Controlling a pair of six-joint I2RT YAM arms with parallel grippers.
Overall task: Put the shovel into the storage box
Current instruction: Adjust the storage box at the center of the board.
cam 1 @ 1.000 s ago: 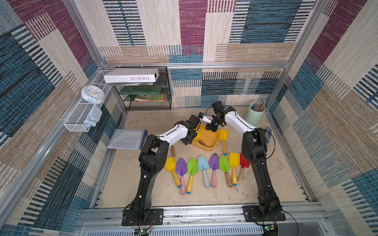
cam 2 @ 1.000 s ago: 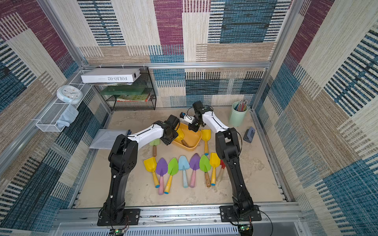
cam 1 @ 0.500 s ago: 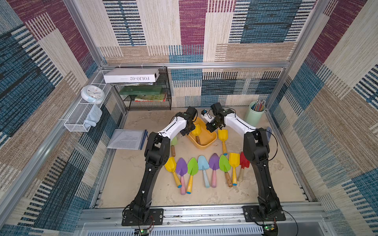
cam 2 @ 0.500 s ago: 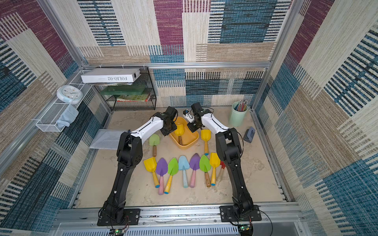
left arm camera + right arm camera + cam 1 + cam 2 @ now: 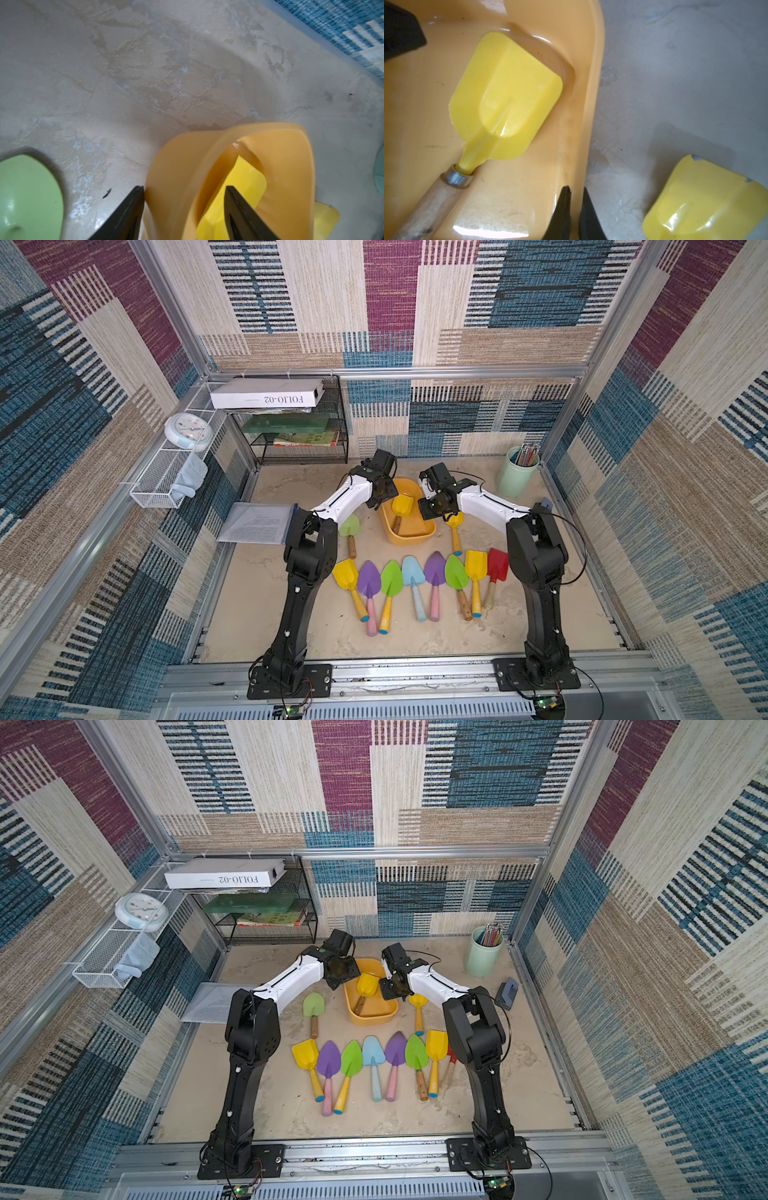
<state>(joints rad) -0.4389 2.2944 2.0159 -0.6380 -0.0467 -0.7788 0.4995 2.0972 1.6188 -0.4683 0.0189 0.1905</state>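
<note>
Shovel (image 5: 401,508) lay inside the storage box (image 5: 409,538), yellow blade toward the box's far end and wooden handle running down toward its near end. The right wrist view showed it flat on the box floor. Left gripper (image 5: 185,188) sat over the box's left long wall with jaws apart and nothing held. One of its fingers (image 5: 128,212) was outside against the wall, the other inside above the blade. Right gripper (image 5: 576,190) was pinched together on the box's right rim, with the wall caught between its tips. A second yellow shovel (image 5: 456,535) lay just outside the box's right wall, and a green shovel (image 5: 349,526) just outside its left wall. Row of eight shovels (image 5: 413,572) lay between the box and the arm bases, apart from it. Mint pencil cup (image 5: 516,479) stood well off past the box's far right corner.
</note>
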